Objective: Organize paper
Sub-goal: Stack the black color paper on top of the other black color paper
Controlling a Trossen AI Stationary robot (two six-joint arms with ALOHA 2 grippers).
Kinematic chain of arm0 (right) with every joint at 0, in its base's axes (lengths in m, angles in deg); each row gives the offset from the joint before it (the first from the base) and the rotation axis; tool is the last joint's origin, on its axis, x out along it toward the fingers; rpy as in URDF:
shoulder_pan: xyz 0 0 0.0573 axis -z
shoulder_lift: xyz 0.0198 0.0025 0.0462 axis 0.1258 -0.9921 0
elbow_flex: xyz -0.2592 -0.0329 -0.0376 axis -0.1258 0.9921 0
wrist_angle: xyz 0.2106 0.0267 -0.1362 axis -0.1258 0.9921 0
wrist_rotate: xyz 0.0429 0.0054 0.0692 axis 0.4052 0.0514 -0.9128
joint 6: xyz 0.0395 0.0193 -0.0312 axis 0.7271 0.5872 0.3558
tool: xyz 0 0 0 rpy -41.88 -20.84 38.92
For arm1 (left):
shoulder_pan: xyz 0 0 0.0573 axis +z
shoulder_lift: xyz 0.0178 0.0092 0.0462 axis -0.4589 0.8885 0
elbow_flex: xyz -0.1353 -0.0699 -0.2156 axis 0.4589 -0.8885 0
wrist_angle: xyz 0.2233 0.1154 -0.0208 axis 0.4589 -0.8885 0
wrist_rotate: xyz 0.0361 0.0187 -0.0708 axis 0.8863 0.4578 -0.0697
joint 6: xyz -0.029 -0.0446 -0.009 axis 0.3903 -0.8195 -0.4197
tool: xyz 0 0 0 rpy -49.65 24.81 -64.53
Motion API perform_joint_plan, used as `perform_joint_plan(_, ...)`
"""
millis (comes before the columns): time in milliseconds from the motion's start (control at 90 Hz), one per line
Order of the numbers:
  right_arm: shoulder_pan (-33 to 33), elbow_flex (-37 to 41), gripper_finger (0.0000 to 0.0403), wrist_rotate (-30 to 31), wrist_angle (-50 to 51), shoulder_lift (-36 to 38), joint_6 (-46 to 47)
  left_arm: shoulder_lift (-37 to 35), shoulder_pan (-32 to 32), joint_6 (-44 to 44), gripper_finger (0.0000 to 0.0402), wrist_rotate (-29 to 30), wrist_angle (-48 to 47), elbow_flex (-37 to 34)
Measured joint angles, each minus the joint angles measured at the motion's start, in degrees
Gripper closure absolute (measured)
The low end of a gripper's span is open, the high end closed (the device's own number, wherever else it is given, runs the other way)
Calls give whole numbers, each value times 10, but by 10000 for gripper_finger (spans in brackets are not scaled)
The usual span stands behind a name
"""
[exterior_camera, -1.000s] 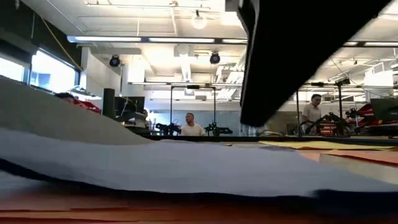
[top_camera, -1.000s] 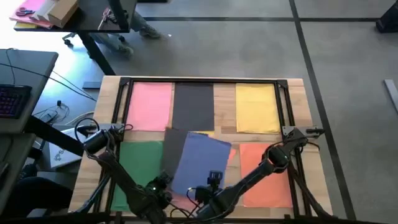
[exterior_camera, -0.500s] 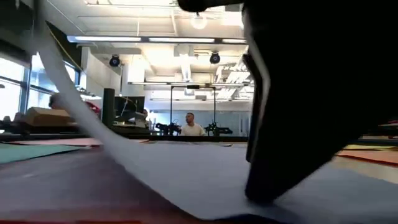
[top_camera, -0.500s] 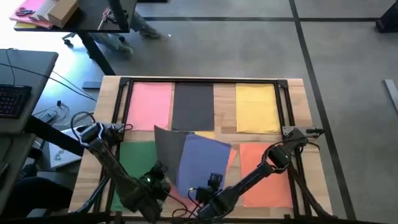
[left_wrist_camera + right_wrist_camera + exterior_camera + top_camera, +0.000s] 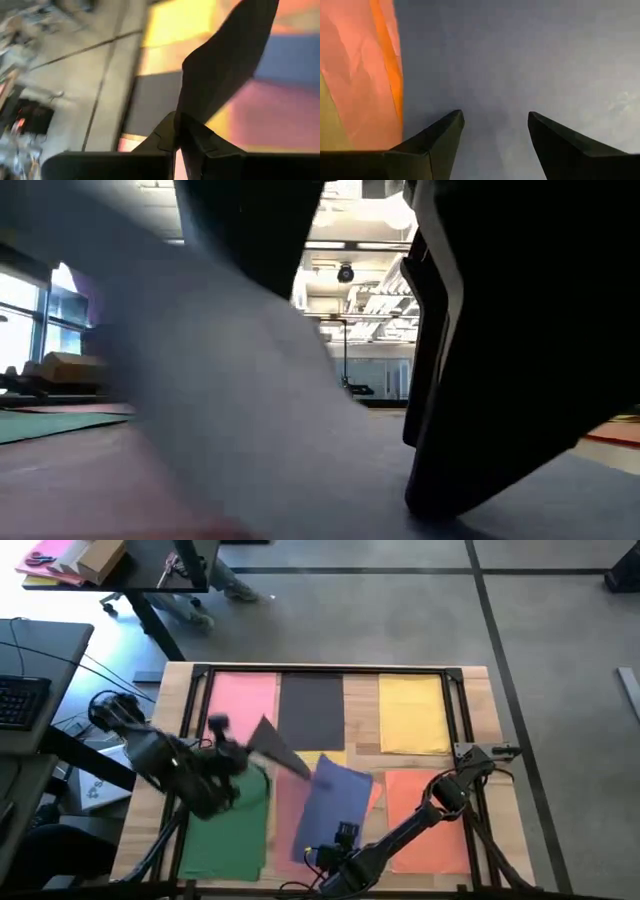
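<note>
High view showed me the wooden table (image 5: 480, 690) filling the middle of the frame, its black frame rail (image 5: 330, 669) boxing in the paper. Along the upper row lay the pink sheet (image 5: 243, 710), the dark grey sheet (image 5: 312, 710) and the yellow sheet (image 5: 413, 712), squared side by side, which I took as the sorted row. Below them, the green sheet (image 5: 228, 825) sat at lower left and the orange sheet (image 5: 430, 820) at lower right, with the blue sheet (image 5: 330, 805) skewed across a loose pile at lower centre, over a second pink sheet and a yellow edge. The left gripper (image 5: 235, 743), left of centre, was pinched shut on the corner of a second dark grey sheet (image 5: 275, 748), which hung lifted and tilted off the pile; the left wrist view showed that sheet (image 5: 225, 65) clamped between the fingers. I judged it was held by the corner so it could peel clear without dragging the blue sheet. The right gripper (image 5: 335, 852), at the bottom centre, rested on the blue sheet with its fingers (image 5: 435, 145) spread apart, apparently pinning the pile. Open room was scant: the upper row was full, and the rail hemmed every side.
</note>
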Motion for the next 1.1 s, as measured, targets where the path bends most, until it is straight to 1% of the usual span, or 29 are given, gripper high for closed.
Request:
perform_joint_plan(67, 1, 0, 183, 1, -1, 0, -3, -29, 42, -16, 401, 44, 2, 0)
perform_joint_plan(133, 3, 0, 183, 2, -3, 0, -6, -51, 86, -10, 401, 66, 18, 0)
perform_joint_plan(222, 7, 0, 183, 9, -7, -1, -14, -67, 148, 41, 401, 64, 74, 0)
perform_joint_plan(278, 8, 0, 183, 12, -8, -1, -20, -69, 185, 94, 401, 46, 125, 0)
perform_joint_plan(333, 10, 0, 183, 13, -10, -1, -24, -69, 219, 153, 401, 5, 180, 0)
perform_joint_plan(433, 13, 0, 183, 14, -17, -1, -32, -55, 284, 256, 401, -97, 285, 0)
perform_joint_plan(522, 14, 0, 183, 14, -21, -1, -40, -33, 342, 324, 401, -194, 347, 0)
perform_joint_plan(589, 15, 0, 183, 14, -21, -1, -41, -14, 383, 355, 401, -261, 371, 0)
perform_joint_plan(656, 15, 0, 183, 14, -21, -1, -41, 8, 412, 356, 401, -323, 373, 0)
perform_joint_plan(700, 14, 0, 183, 14, -21, -1, -41, 24, 422, 349, 401, -361, 362, 0)
perform_joint_plan(767, 12, 0, 183, 16, -21, -1, -41, 49, 418, 346, 401, -409, 340, -7)
perform_joint_plan(822, 10, 0, 183, 17, -20, -2, -41, 66, 406, 350, 401, -424, 327, -27)
perform_joint_plan(900, 10, 0, 183, 17, -19, -2, -41, 85, 390, 357, 401, -424, 332, -71)
perform_joint_plan(967, 10, 0, 183, 17, -18, -2, -40, 97, 378, 370, 401, -416, 359, -120)
perform_joint_plan(1033, 10, 0, 183, 17, -17, -2, -38, 102, 369, 381, 401, -416, 410, -175)
perform_joint_plan(1100, 10, 0, 183, 17, -16, -2, -37, 103, 361, 386, 401, -447, 470, -229)
